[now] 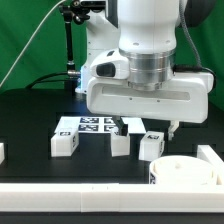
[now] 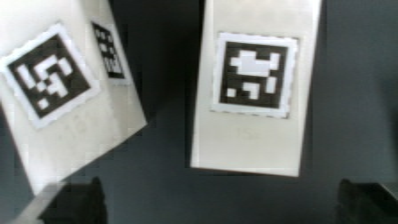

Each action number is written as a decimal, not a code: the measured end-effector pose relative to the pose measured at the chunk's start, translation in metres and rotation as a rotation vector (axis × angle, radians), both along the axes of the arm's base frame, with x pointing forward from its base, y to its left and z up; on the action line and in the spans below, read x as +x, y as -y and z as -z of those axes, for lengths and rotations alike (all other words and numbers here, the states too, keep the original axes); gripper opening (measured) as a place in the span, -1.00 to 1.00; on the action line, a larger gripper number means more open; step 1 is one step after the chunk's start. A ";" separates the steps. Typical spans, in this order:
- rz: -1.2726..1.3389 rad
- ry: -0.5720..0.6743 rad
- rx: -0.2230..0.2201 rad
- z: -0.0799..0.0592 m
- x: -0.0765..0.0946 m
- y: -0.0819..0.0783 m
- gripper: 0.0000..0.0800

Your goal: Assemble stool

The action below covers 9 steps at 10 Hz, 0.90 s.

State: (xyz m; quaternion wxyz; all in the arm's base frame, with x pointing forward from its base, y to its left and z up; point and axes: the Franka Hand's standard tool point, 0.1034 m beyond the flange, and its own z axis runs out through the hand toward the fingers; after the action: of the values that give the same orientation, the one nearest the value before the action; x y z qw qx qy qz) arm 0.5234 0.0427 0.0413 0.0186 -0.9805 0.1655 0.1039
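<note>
The gripper (image 2: 222, 205) had its jaws spread wide and held nothing. In the wrist view its dark fingertips (image 2: 80, 203) framed a bare strip of black table (image 2: 151, 172). Just beyond that gap lay one white block leg (image 2: 258, 95), tag face up, roughly in line with the opening and untouched. A second leg (image 2: 71, 100) lay slanted beside it, apart from it.

In the exterior view the gripper (image 1: 145, 127) hung low among the legs. A third leg (image 1: 65, 143) sat toward the exterior view's left, with the marker board (image 1: 88, 125) behind. The ring-shaped seat (image 1: 185, 172) sat at the front right, with no leg seen fitted.

The step in hand looked like reaching for a leg. The next move would call for lowering the jaws astride its narrow sides and closing, clear of the slanted neighbour.
</note>
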 end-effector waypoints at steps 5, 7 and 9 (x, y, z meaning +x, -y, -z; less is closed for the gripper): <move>0.113 -0.053 0.095 -0.004 0.009 0.001 0.62; 0.094 -0.105 0.110 -0.003 0.003 0.000 0.62; 0.077 -0.254 0.181 -0.004 0.008 0.003 0.62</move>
State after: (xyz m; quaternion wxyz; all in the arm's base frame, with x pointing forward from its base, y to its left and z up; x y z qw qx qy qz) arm 0.5317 0.0399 0.0458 0.0898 -0.9467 0.1941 0.2408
